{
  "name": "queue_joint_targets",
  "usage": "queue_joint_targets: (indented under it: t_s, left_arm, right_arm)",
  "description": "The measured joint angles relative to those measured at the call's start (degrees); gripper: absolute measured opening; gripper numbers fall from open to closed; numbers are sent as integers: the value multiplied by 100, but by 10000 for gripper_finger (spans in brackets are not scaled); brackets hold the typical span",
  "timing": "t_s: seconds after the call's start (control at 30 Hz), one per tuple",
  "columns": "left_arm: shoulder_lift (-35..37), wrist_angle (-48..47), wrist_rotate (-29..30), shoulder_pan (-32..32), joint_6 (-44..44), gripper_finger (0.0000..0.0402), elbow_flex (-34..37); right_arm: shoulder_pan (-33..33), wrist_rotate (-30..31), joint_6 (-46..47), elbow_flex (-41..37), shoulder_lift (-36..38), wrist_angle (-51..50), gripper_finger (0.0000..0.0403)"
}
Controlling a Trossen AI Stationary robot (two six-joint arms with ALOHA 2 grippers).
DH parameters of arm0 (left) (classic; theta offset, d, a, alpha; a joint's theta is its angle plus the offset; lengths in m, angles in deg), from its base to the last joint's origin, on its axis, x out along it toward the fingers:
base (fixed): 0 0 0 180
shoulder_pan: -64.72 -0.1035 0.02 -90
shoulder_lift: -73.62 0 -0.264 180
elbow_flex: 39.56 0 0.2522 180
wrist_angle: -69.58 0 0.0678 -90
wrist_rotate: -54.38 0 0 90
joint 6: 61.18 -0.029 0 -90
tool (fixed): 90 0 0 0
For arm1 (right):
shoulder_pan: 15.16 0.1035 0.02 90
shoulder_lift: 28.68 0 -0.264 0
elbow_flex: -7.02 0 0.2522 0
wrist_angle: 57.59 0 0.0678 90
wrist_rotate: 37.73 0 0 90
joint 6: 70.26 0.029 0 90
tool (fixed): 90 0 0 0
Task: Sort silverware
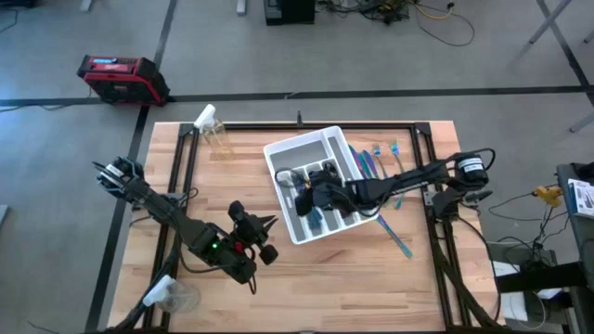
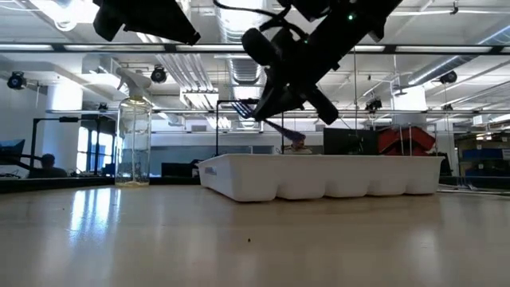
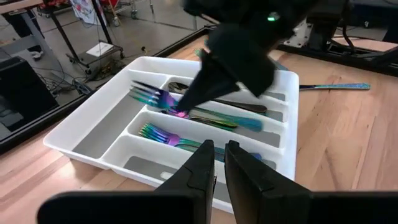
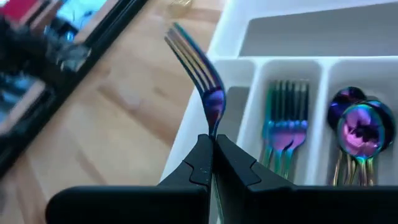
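Right end effector (image 4: pixel 212 144) is pinching a fork (image 4: pixel 198 68) above the white tray (image 1: pixel 278 153); only wrist views show it clearly. Left end effector (image 3: pixel 215 151) is sitting closed, empty.

both arms are dark, near black, built of jointed tubular links with black cables looping along them. the left arm (image 1: pixel 176 218) shows a small green light and red patches near its wrist. the right arm (image 1: pixel 408 176) carries a round white-faced part by its base. the fingers (image 4: pixel 233 165) are matte black wedges.
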Motion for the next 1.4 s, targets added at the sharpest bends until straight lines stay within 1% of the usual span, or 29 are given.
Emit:
queue_joint_targets:
  t_s: [0.13, 0.27, 0.33, 0.47, 0.6, 0.67, 0.73, 0.83, 0.93, 1.0, 1.03, 1.17, 1.23, 1.3, 1.4]
  left_arm:
    - [0, -2, 66, -2, -5, 25, 9]
    - [0, -2, 95, -2, -9, 25, 9]
    - [0, 1, 99, -2, -10, 25, 9]
    - [0, -12, 95, -2, -12, 25, 36]
    - [0, -94, 40, -2, -14, 25, 94]
    - [0, -91, -7, -2, -12, 25, 144]
    - [0, -94, -16, -2, 3, 25, 199]
    - [2, -70, -60, -1, 134, 25, 314]
    - [-53, 65, -70, 2, 293, 25, 418]
    - [-172, 238, -80, 2, 316, 25, 450]
    - [-245, 331, -96, 2, 310, 25, 450]
    - [-567, 811, -108, -16, 159, 25, 452]
    - [-710, 1008, -119, -43, 89, 25, 452]
    - [-815, 1163, -116, -80, 92, 25, 455]
    - [-938, 1392, -111, -146, 94, 25, 455]
  right_arm:
    - [-198, 5, 237, -50, 0, -17, 1]
    - [-249, -32, 410, -56, -134, 40, 1]
    - [-254, -35, 485, -41, -333, 52, 0]
    - [-287, -281, 567, -43, -794, 20, 0]
    - [-304, -211, 552, -45, -1056, -1, 0]
    - [-304, -35, 350, -45, -1038, -1, 0]
    - [-303, 30, -52, -45, -926, -17, 0]
    - [-235, 39, -777, -45, -570, -175, 0]
    - [-87, 39, -1301, -43, -95, -900, 0]
    - [-40, 34, -1397, -43, 254, -1732, 0]
    - [-37, 127, -1377, -43, 433, -2232, 0]
    - [-61, 670, -870, -68, 1169, -4330, 0]
    - [-134, 799, -495, -140, 1494, -5193, 0]
    - [-265, 817, -192, -322, 1827, -5603, 0]
    - [-585, 607, -180, -751, 2232, -5648, 0]
